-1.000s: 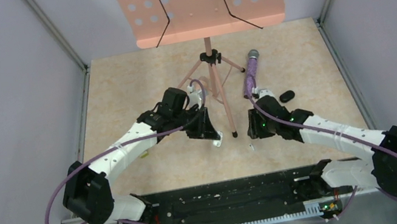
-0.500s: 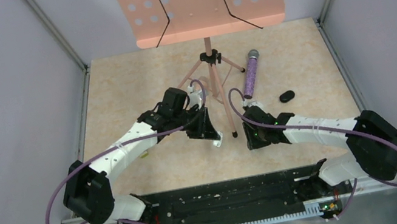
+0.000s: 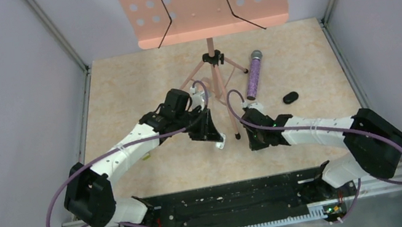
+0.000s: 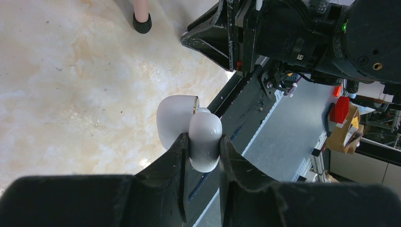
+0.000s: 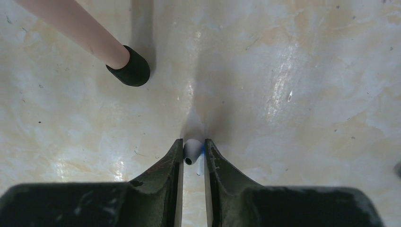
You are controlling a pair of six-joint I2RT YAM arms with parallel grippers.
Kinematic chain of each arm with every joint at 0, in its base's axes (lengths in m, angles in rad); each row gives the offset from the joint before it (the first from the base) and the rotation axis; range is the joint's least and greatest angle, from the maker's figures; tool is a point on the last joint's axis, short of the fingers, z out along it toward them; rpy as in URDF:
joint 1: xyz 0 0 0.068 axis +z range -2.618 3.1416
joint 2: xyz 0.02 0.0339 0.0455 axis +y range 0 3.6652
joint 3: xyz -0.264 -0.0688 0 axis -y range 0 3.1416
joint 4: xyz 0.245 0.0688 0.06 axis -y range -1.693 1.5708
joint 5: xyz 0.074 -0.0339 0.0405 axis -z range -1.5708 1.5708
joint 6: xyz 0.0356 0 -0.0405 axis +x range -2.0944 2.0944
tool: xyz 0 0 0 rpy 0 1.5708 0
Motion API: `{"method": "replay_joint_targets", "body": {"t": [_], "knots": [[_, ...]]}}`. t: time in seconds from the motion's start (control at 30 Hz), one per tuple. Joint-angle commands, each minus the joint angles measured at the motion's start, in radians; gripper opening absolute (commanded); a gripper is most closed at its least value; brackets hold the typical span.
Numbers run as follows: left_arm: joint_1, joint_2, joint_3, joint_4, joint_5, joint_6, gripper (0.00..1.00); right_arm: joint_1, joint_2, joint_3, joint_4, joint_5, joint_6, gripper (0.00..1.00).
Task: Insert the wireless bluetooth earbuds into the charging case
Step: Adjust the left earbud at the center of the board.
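Observation:
My left gripper (image 3: 218, 140) (image 4: 204, 140) is shut on a glossy white charging case (image 4: 206, 142), held off the table; its lid (image 4: 174, 117) stands open on a gold hinge. One tiny white earbud (image 5: 192, 150) lies on the marbled tabletop between the fingertips of my right gripper (image 5: 193, 144) (image 3: 254, 144). The jaws are still closing on it. In the top view the right gripper hides the earbud, a short way right of the case. No other earbud is in sight.
A pink music stand (image 3: 217, 79) rises mid-table; one black-capped leg foot (image 5: 134, 71) rests just beyond my right fingers. A glittery purple microphone (image 3: 253, 75) and a small black oval object (image 3: 290, 97) lie behind my right arm. The black rail (image 3: 226, 199) runs along the near edge.
My right arm swung left and toward the near edge, down over the earbud, and its jaws narrowed onto it. The left arm and the case have not moved.

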Motion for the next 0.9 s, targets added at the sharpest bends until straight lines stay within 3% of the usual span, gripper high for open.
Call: {"method": "replay_joint_targets", "body": {"t": [0.0,0.1,0.33,0.6,0.87], "knots": [[0.001,-0.019,0.014,0.028,0.012,-0.003,0.00,0.015,0.025,0.019,-0.012,0.008,0.015,0.10],[0.001,-0.020,0.015,0.026,0.013,-0.002,0.00,0.015,0.001,0.026,-0.018,0.003,0.021,0.00],[0.002,-0.019,0.026,0.014,0.010,0.008,0.00,-0.060,-0.119,0.029,-0.011,-0.077,-0.001,0.00],[0.002,-0.015,0.035,0.005,0.009,0.018,0.00,-0.376,-0.353,-0.091,0.191,-0.506,-0.048,0.00],[0.002,-0.017,0.038,-0.004,0.006,0.024,0.00,-0.588,-0.345,-0.267,0.510,-0.895,-0.009,0.00]]}}
